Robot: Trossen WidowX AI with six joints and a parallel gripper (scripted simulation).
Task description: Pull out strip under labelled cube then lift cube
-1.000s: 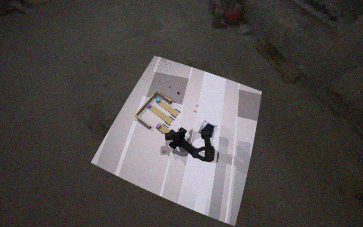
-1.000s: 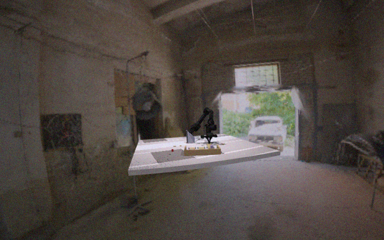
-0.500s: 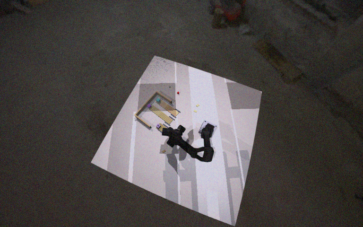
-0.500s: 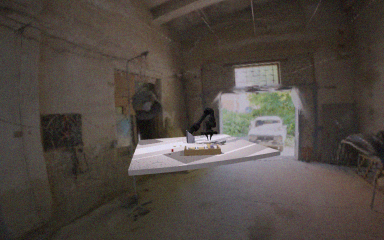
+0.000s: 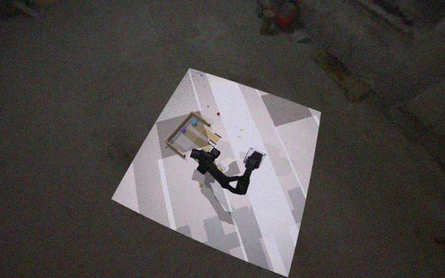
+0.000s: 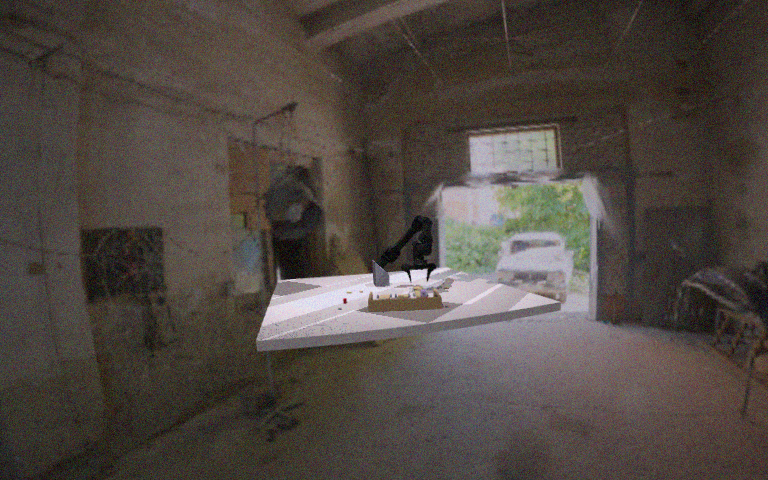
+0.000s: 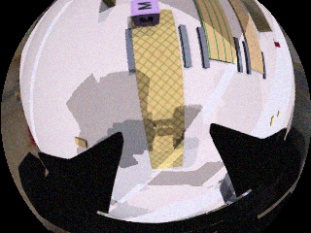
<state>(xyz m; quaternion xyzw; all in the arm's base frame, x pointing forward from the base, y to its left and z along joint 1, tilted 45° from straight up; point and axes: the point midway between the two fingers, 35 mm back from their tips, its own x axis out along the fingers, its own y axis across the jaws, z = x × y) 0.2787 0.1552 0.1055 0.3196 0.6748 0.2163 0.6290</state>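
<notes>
Labelled cube: purple, capital "M" readable on a pale upper face; a dark mark on the face below it, too blurred to read. It sits at the far end of the cross-hatched strip, over its left corner in the wrist view. From above, the arm hides it.

Strip: tan with green lattice, lying lengthwise between 2 grey guide rails at the cube's end; near end extends past them. Pincer wide open, nothing gripped, 1 finger to each side of the strip in the wrist view. Exterior view: both fingertips point down, raised above the worktop.

Next over: green-lined strip, plain purple-looking cube at its far end. Beyond it, plain wooden strip, teal cube at its far end. No lettering legible on either cube.

3-sided wooden frame around the strips' far ends. Outside it: small red object; farther off, 2 yellow pieces near each other.
</notes>
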